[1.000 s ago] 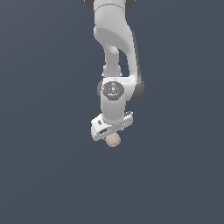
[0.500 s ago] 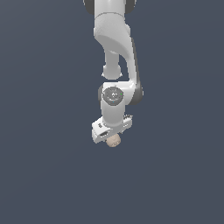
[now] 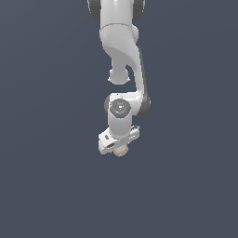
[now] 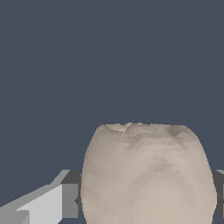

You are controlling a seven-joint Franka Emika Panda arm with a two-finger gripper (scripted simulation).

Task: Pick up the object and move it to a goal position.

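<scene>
- One small beige-tan roundish lump (image 3: pixel 121 150), the object of the task, sits directly under the white gripper (image 3: pixel 119 148) in the exterior view, peeking out below the gripper's body and much narrower than it.
- Seen from the wrist view, that same lump (image 4: pixel 148 175) fills much of the frame, a blunt rounded shape with an uneven crown and faint darker mottling.
- Dark finger pads (image 4: pixel 72 200) stand by its flanks on both sides, with pale grey finger metal behind one of them, so the gripper reads as not yet clamped onto the lump, jaws still open around it.
- Above it rises the white jointed arm (image 3: pixel 124 56), folded down from the upper edge of the exterior view, wrist pointing roughly downward.
- Around everything lies a plain dark blue-grey background (image 3: pixel 46 186); no shadow, edge or support is visible, so what the lump rests on cannot be told.
- No goal marker shows in either view, so how near the lump is to its destination cannot be judged.
- My reading of progress: the gripper is still coming down around the lump, and the grasp and the carry to the goal are what remains.
</scene>
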